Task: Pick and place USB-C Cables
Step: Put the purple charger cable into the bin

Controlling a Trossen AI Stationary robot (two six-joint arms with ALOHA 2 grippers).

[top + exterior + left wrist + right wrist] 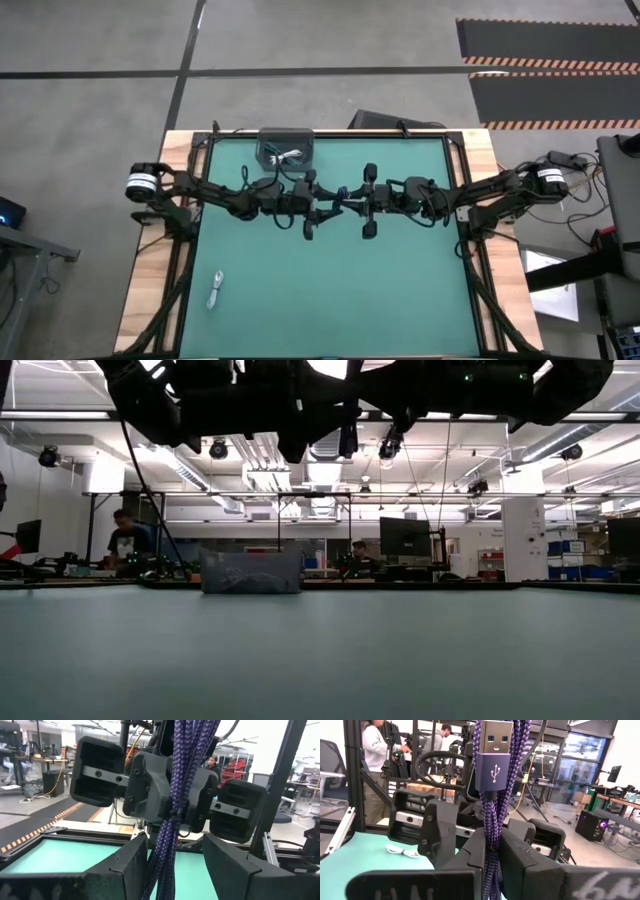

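Observation:
A dark blue-purple braided USB-C cable bundle (pixel 492 815) with a USB plug (pixel 493 762) at one end is held high above the table's middle (pixel 342 192). My right gripper (pixel 492 855) is shut on it. My left gripper (pixel 175 865) faces it from the table's left, open, one finger on either side of the strands (pixel 172 795); whether they touch, I cannot tell. Both grippers meet in the high view, the left gripper (pixel 322 205) and the right gripper (pixel 360 203). A white cable (pixel 215 290) lies flat on the mat near the left front. My right gripper pinches the purple bundle between its two fingers (pixel 520 862), several strands together, at a place (pixel 492 840) below the USB plug. The fingers come level from the table's right and lie across the strands. The bundle is lifted clear of the table.
A clear bin (pixel 285 148) holding pale cables stands at the mat's far edge, also seen as a clear bin (pixel 250 572) in the low view. The green mat (pixel 330 290) lies below both arms. People work at benches beyond the table.

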